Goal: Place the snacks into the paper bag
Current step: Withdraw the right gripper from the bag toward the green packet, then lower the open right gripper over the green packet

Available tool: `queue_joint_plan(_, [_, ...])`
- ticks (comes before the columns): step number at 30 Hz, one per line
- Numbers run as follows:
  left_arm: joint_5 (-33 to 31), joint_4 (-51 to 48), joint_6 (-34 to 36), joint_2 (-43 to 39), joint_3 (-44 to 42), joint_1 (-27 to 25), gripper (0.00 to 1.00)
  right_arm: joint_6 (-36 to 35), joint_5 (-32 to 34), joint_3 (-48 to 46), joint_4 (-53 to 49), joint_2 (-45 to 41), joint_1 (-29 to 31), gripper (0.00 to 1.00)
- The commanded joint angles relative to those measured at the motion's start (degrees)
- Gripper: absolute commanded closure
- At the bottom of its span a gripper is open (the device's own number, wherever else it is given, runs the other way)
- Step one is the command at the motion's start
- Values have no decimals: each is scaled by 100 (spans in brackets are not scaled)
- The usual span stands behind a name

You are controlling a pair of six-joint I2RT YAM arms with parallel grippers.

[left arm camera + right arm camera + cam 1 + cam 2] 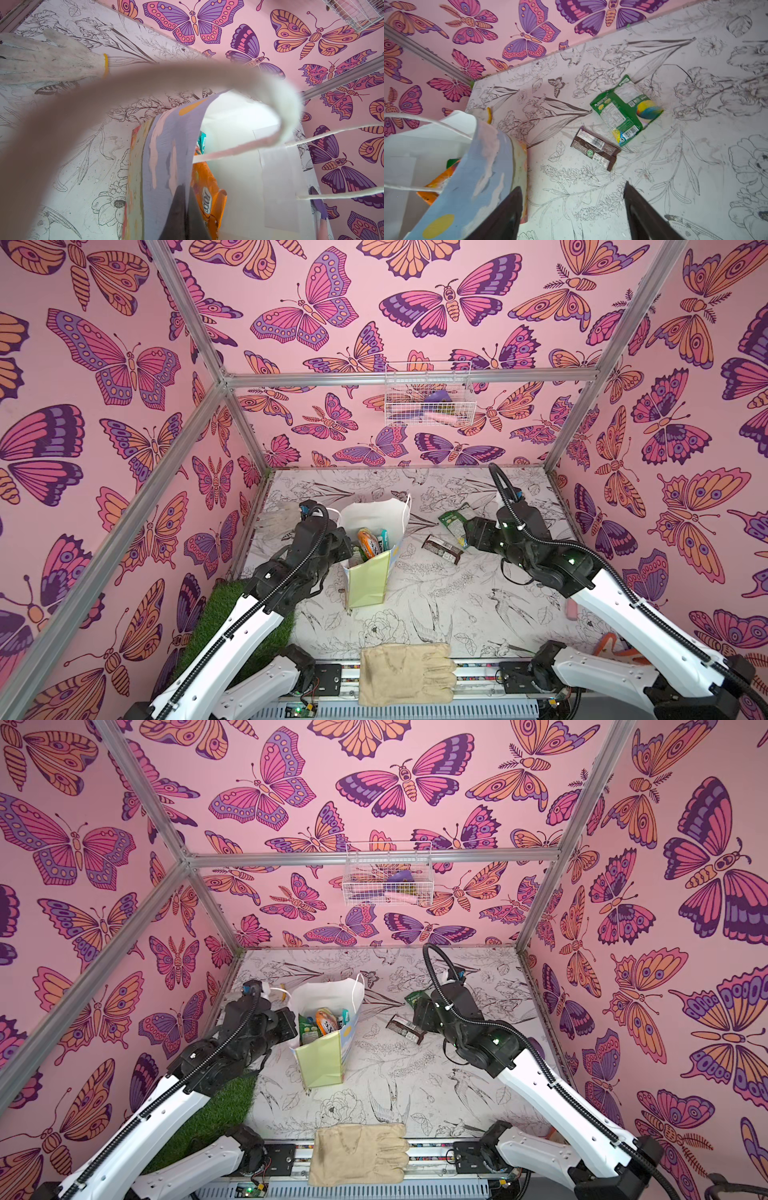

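The paper bag stands upright left of centre, mouth open. An orange Fox's packet and a teal packet show inside it. My left gripper is shut on the bag's left wall at the rim, also seen in a top view. A dark brown bar and a green packet lie flat on the table right of the bag. My right gripper hovers open and empty above the table, short of the bar, with the bag beside one finger.
A beige glove lies at the front edge. A white knitted glove lies behind the left arm. A white wire basket hangs on the back wall. A grass patch sits front left, an orange-and-white glove front right.
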Motion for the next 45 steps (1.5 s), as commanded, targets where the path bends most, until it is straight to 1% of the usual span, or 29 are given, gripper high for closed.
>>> queue_joint_plan(1, [58,177,88,-128,28,44,100,135,-459,-260,-158,-96,-356,23])
queue_joint_plan(5, [59,186,79,-180,-9,44,100,199,-896,-606,-116,-98,-761,21])
queue_joint_plan(8, [51,187,79,-211,-36,44,100,238,-1049,-782,-112,-48,-926,20])
queue_joint_plan(23, [15,185,68,-348,-187,44,100,495,-2031,-1549,336,-40,-1718,24])
queue_joint_plan(29, [24,173,63,-401,-239,48,100,576,-2566,-1854,768,-1,-1986,25])
queue_joint_plan(34, [6,173,41,-453,-301,44,100,694,-2991,-2097,1192,200,-2236,25])
queue_joint_plan(39, [-2,171,54,-472,-328,44,100,779,-3195,-2263,1498,424,-2388,29])
queue_joint_plan(45, [-13,163,45,-505,-376,48,100,874,-3099,-2435,1666,567,-2564,27])
